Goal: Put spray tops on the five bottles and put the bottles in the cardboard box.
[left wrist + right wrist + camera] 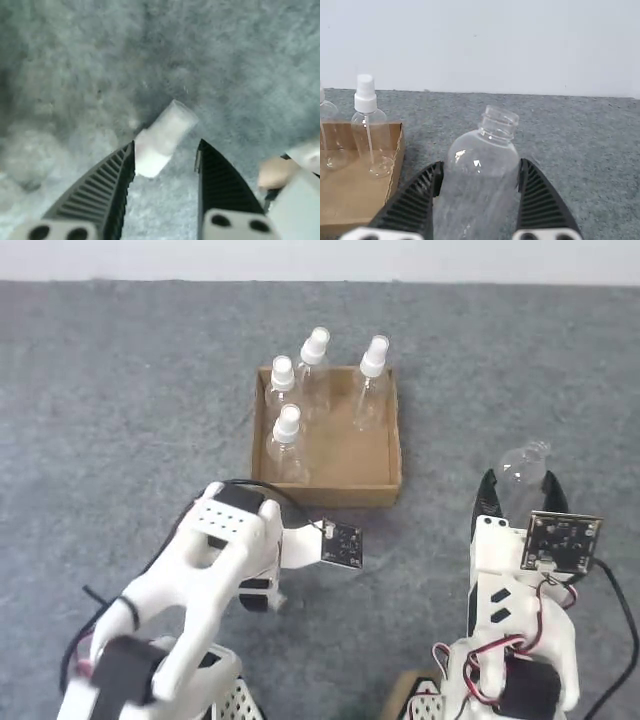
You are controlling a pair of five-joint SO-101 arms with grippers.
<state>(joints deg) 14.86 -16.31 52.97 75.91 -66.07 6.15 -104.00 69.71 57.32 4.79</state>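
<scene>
A clear bottle (526,462) (479,180) without a top is held up off the carpet right of the cardboard box (378,483). My right gripper (520,490) (480,167) is shut on its body, one finger pressed to each side. A white spray top (164,134) lies on its side on the carpet. My left gripper (166,146) is open, its fingertips either side of the top's lower end. In the high view the left arm (230,540) bends down just in front of the box's near left corner. Several capped bottles (288,440) stand in the box.
The box (355,200) lies at the table's middle back, with a capped bottle (368,127) near its wall in the right wrist view. Grey carpet (120,420) covers the table. A blurred tan and white shape (282,170) sits beside the left gripper.
</scene>
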